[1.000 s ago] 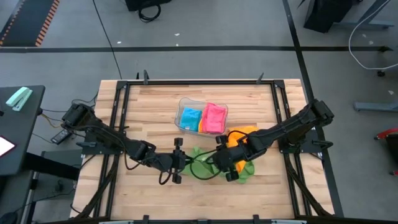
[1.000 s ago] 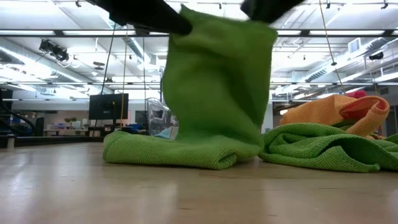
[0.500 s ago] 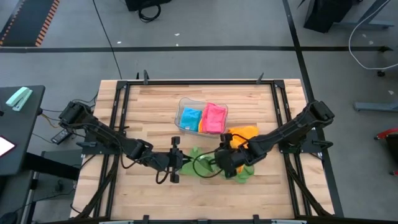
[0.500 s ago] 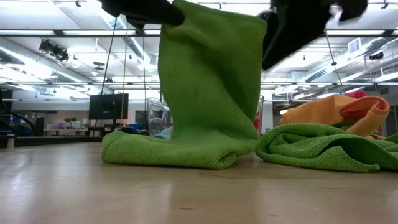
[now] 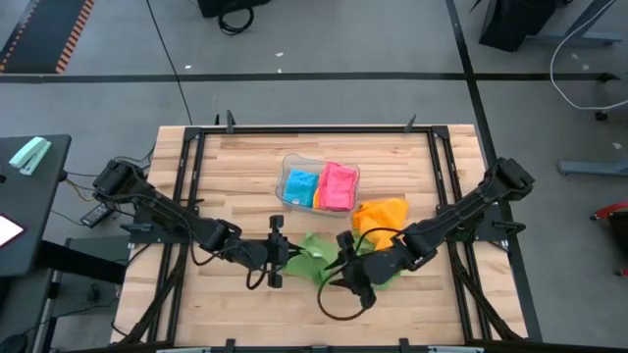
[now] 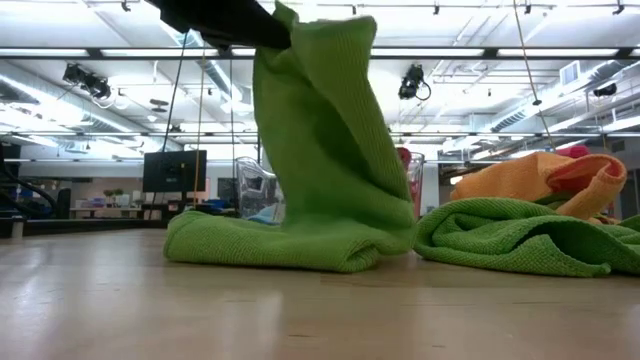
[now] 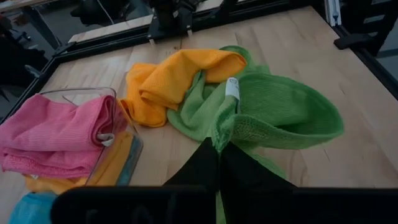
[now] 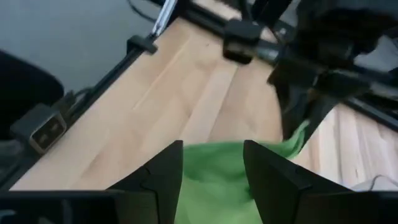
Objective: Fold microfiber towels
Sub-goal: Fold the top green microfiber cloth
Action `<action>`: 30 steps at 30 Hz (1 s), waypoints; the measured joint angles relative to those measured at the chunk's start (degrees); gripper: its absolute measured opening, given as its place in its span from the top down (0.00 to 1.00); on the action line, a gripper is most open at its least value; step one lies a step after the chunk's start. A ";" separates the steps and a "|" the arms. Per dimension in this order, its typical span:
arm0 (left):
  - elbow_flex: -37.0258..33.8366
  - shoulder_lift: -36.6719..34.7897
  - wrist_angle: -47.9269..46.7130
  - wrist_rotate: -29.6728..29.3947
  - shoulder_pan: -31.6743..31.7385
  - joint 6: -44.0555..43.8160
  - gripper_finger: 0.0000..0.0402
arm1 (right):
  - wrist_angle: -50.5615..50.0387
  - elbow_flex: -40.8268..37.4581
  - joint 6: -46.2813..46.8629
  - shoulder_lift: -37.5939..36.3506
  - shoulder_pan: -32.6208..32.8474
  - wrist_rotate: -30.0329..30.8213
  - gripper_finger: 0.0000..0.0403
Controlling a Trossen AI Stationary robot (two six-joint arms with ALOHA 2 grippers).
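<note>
High view: the left gripper sits over the counter's near middle, beside the green towel, and the right gripper hangs just beyond that towel's other side, lower in the picture. The left wrist view shows the left fingers pressed together, pinching an edge of the green towel, which loops up from the wood with its white tag showing. In the low view that towel stands lifted as a tall fold from a dark arm at the top, its lower part lying bunched on the counter. A second green towel lies crumpled just beside it, with the orange towel heaped on its far side. The right wrist view shows the right fingers spread apart with green cloth lying between and below them; whether they touch it cannot be told. From above, the orange towel lies touching the green heap, near a clear tray that holds a blue towel and a pink towel side by side. The left wrist view also catches the pink towel folded in the tray, with the orange towel just beside it.
</note>
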 joint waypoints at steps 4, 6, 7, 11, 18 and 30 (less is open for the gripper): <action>0.00 0.00 -0.32 -0.01 -0.02 -0.34 0.93 | -7.66 -0.07 4.41 -0.34 0.20 4.78 0.56; -0.02 0.00 -0.94 0.00 -0.02 -0.68 0.93 | -11.21 -0.11 7.41 -0.34 0.25 6.05 0.56; -0.02 0.00 -1.05 0.00 -0.02 -0.86 0.95 | -12.66 -0.11 9.02 -0.34 0.27 6.20 0.56; -0.02 0.00 -1.28 -0.17 0.02 -1.47 0.98 | -12.65 -2.12 14.87 -0.37 0.11 6.45 0.56; -0.02 -0.29 0.82 -7.93 0.53 -3.84 0.94 | -2.16 -10.81 19.64 -0.34 0.16 7.43 0.52; 0.11 -9.45 9.30 -9.16 3.22 -3.92 0.94 | -6.39 -4.50 13.90 -3.91 -0.26 16.54 0.51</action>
